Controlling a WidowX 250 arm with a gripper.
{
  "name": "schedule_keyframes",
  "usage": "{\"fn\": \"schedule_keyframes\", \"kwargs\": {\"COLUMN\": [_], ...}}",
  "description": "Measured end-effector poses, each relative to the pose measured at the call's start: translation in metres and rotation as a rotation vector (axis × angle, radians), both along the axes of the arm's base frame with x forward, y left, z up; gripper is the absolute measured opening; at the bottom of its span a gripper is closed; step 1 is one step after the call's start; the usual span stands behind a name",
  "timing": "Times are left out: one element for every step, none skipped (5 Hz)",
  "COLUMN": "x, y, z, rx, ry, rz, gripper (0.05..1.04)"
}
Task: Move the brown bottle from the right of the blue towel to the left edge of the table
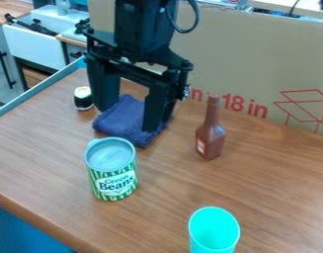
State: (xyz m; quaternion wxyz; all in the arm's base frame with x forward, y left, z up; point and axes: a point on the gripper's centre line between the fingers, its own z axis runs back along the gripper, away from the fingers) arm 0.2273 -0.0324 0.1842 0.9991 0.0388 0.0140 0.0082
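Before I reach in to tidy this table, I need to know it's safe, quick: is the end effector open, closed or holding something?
End effector: open, its fingers spread apart, holding nothing, over the navy cloth.

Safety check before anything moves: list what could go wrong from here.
The black two-finger gripper hangs open over the crumpled dark blue cloth; coming down, its fingers could snag the fabric.
The green-and-white striped cylindrical can stands close to the cloth, so dragging the cloth might nudge it.
The slim brown narrow-necked bottle stands upright nearby; a sideways swing could tip it.
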Motion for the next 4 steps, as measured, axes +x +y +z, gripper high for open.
{"fn": "schedule_keyframes", "kwargs": {"x": [0.0,0.017,0.044,0.071], "y": [-0.001,-0.004,0.0,-0.001], "z": [-0.005,-0.002,0.002,-0.004], "rx": [0.001,-0.008,-0.054,-0.064], "ry": [0.023,0.03,0.001,-0.007], "rz": [-0.004,-0.069,-0.109,-0.164], "gripper": [1.001,1.001,1.001,1.001]}}
